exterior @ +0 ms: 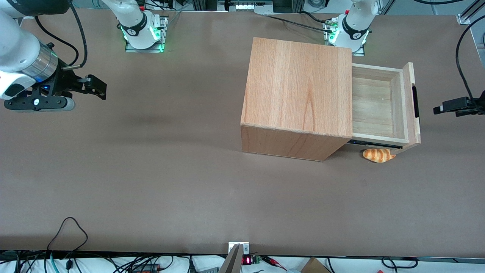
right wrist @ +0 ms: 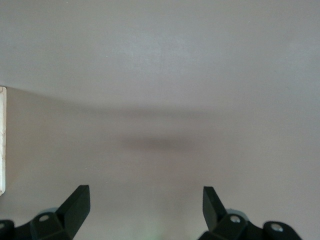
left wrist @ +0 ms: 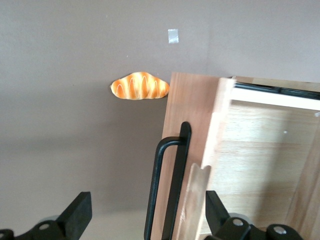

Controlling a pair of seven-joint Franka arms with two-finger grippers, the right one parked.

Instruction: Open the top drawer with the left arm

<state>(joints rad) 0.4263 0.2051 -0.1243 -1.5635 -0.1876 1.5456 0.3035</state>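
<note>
The top drawer [exterior: 373, 110] is a shallow pale-wood tray, pulled well out of the wooden cabinet [exterior: 299, 91] toward the working arm's end of the table; its inside is bare. Its flat front panel [exterior: 411, 102] carries a slim black bar handle [exterior: 415, 101]. My left gripper [exterior: 443, 108] hangs just off the front panel, a small gap from the handle. In the left wrist view the gripper [left wrist: 146, 212] is open and holds nothing, its fingers [left wrist: 77, 212] spread wide, with the handle [left wrist: 172, 170] and the front panel [left wrist: 192, 110] showing below between them.
A toy croissant [exterior: 379, 155] lies on the brown table under the open drawer's corner nearer the front camera; it also shows in the left wrist view [left wrist: 140, 86]. A small piece of tape [left wrist: 173, 36] is stuck on the table.
</note>
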